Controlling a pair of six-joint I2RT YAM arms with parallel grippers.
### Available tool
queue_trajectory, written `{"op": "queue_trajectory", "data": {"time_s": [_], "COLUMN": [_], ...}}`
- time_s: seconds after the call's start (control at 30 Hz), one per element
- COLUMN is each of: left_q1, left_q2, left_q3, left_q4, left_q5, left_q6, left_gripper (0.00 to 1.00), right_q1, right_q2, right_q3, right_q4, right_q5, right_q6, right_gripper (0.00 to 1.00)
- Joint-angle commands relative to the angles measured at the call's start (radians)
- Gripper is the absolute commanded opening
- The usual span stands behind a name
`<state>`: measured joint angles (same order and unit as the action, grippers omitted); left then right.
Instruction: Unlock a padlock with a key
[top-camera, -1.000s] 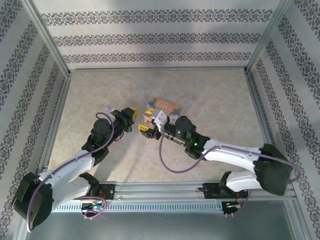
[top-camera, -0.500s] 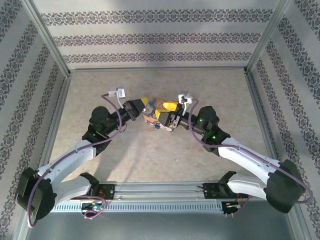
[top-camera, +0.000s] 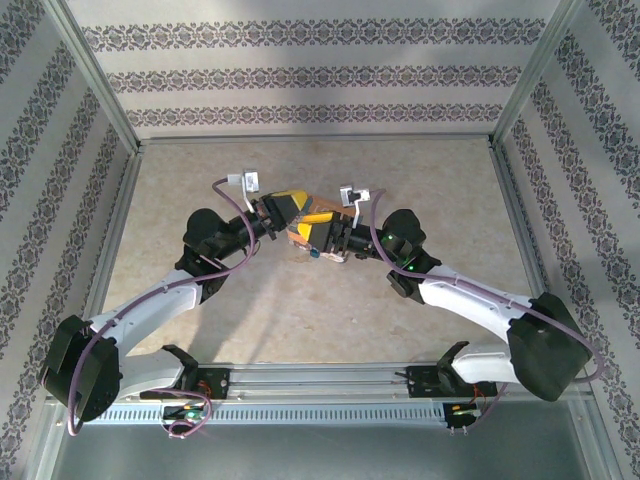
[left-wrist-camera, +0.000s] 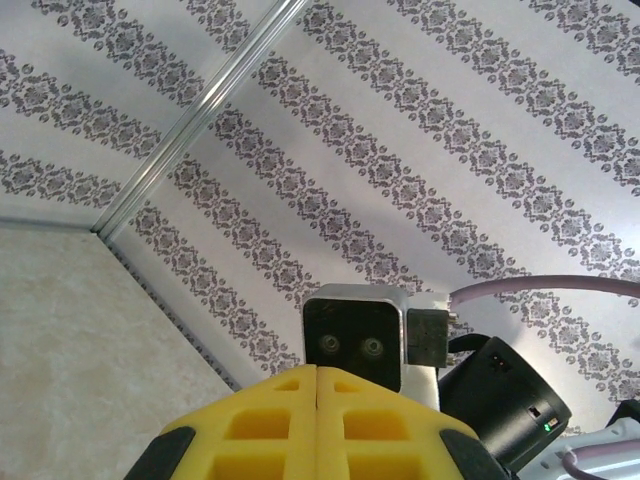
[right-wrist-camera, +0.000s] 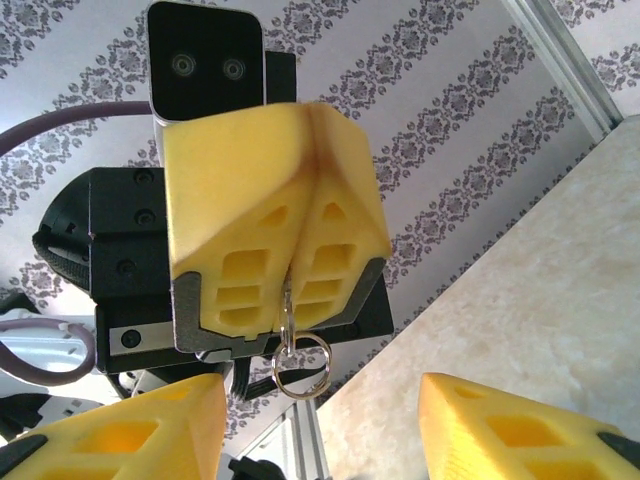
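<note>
The left fingers (right-wrist-camera: 235, 200) are clenched flat together, and a slim grey piece of metal, the key (right-wrist-camera: 288, 300), sticks out of the seam at their lower edge with a split ring (right-wrist-camera: 274, 368) hanging free beneath it. Pinching it this way seems meant to leave the key's ring end exposed and steady for the right fingers. The right fingers (right-wrist-camera: 520, 430) stand apart and released, with nothing between them, facing the key from close by as if to take it or line up with it. From above, both arms meet over the middle of the worktop (top-camera: 200, 170), their fingers partly hiding the orange-sided box (top-camera: 308, 232) far below. A tiny dark-blue speck at the box's near edge looks like the padlock (top-camera: 313, 253), lying on the worktop just below the right fingers. It is too small to tell how its shackle lies. The box is no obstacle for now, as it sits well below the two wrists. The dangling ring could still snag, and the purple cables (top-camera: 235, 265) loop near the wrists. Patterned walls and metal frame rails enclose the far side and both flanks.
</note>
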<state>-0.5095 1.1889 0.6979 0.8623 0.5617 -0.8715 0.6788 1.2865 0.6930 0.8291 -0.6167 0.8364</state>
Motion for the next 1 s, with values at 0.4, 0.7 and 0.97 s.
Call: {"op": "queue_trajectory", "data": {"time_s": [0.4,0.7,0.97], "left_q1": [-0.004,-0.002,0.015], "left_q2": [0.014,-0.007,-0.067], "left_q3": [0.005,-0.003,0.001], "left_q4": [0.092,0.058,-0.033], "left_q5": [0.016,-0.017,-0.031], "left_q6": [-0.013,0.003,0.034], "left_gripper": [0.00,0.00,0.17], "right_q1": [0.011,0.015,0.011], "right_q2": [0.070,0.095,0.076], "right_q3": [0.076,0.080,0.078], "right_q4": [0.128,0.133,0.073], "right_q5": [-0.020,-0.025,-0.015], "right_q6": [0.072,0.085,0.045], "right_gripper": [0.37,0.18,0.00]}}
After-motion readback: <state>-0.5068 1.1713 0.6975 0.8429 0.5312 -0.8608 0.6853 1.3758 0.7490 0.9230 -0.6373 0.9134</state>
